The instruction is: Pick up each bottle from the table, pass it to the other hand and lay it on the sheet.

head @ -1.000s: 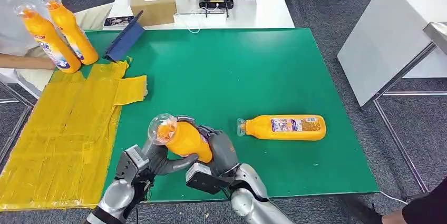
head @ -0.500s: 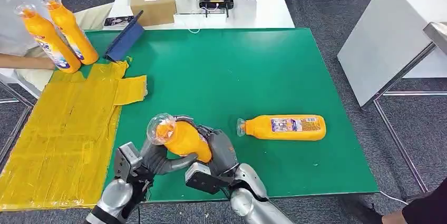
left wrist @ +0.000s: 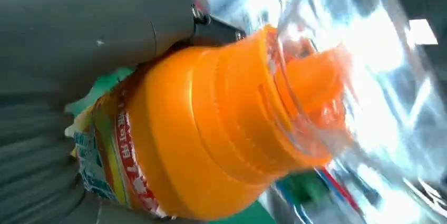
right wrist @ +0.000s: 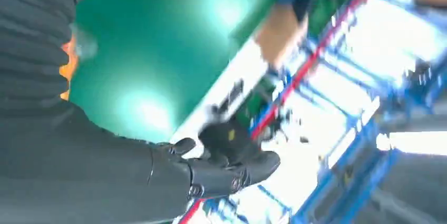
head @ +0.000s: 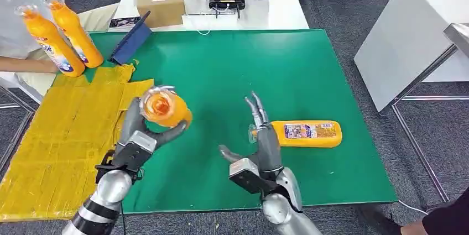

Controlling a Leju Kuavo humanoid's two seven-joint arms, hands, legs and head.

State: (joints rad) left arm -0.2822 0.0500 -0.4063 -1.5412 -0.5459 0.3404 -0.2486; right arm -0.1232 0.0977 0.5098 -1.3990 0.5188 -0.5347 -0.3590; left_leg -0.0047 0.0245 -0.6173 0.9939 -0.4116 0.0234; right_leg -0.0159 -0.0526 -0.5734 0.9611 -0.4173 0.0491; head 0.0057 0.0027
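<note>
- The left hand (head: 145,135) grips an orange bottle (head: 165,109) around its body, the clear cap pointing up toward the head camera. I judge this to be the receiving side of the pass, since the hand is raised above the green tabletop (head: 232,74) just beside the yellow sheet (head: 61,135), where the bottle has to be laid.
- In the left wrist view the bottle (left wrist: 211,129) sits tight against the grey thumb, label toward the palm, so the grip looks firm enough for carrying.
- The right hand (head: 264,149) holds nothing. Its fingers (head: 255,108) are spread and stretched forward, well apart from the held bottle, which fits a hand that has no part in the hold.
- That open hand hovers well above the cap end of a second bottle (head: 301,134), which lies on its side on the tabletop. I judge it well placed to pick this one up next.
- A person at the far left corner holds two more bottles (head: 61,33) upright by the sheet's far end, probably waiting stock.
- The sheet's near part is bare, which gives room to lay the bottle flat.
</note>
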